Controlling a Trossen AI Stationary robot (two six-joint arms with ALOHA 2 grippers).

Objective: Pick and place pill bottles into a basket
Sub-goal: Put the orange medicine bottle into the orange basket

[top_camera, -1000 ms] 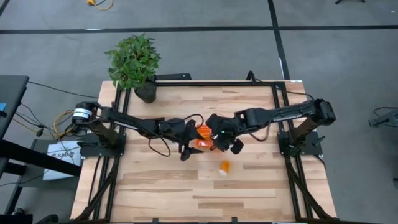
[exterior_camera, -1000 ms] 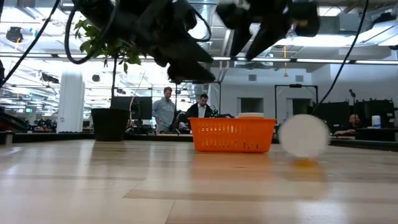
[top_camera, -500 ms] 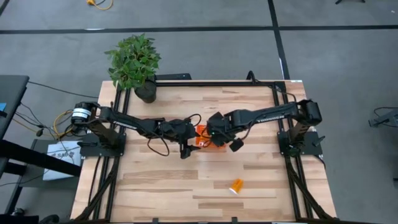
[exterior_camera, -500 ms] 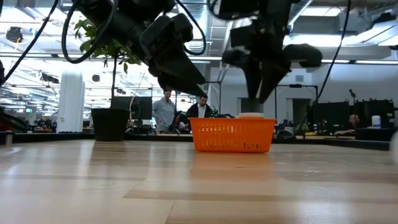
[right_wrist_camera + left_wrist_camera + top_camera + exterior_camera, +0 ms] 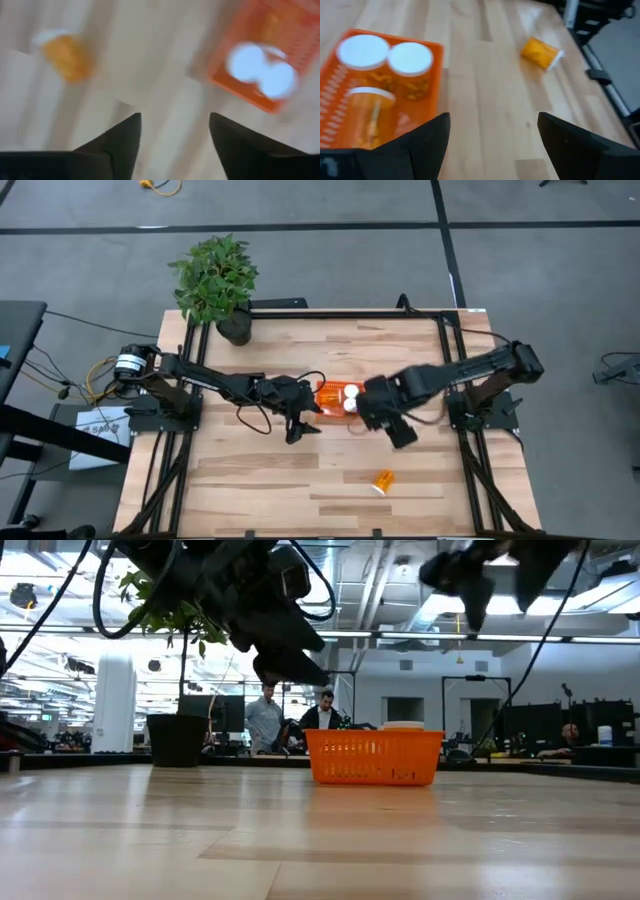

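The orange basket (image 5: 322, 392) stands at the table's middle with three pill bottles in it. Two stand upright with white caps up (image 5: 410, 57) and one lies on its side (image 5: 369, 107). Another pill bottle (image 5: 382, 480) lies on its side on the bare wood toward the near edge, also visible in the left wrist view (image 5: 541, 51) and the right wrist view (image 5: 65, 55). My left gripper (image 5: 492, 145) hovers open just left of the basket (image 5: 380, 95), slanting down. My right gripper (image 5: 175, 135) hangs open above the table to the basket's right, pointing down, with nothing between its fingers.
A potted plant (image 5: 215, 280) stands at the far left corner. Black frame rails (image 5: 455, 380) run along the table's left, right and far sides. Bare wood lies all along the near side around the loose bottle. People sit in the room beyond the table.
My right gripper has drawn away from above the basket toward the table's right and near side, turning to point down. The loose pill bottle has rolled from beside the basket toward the near edge and now lies still.
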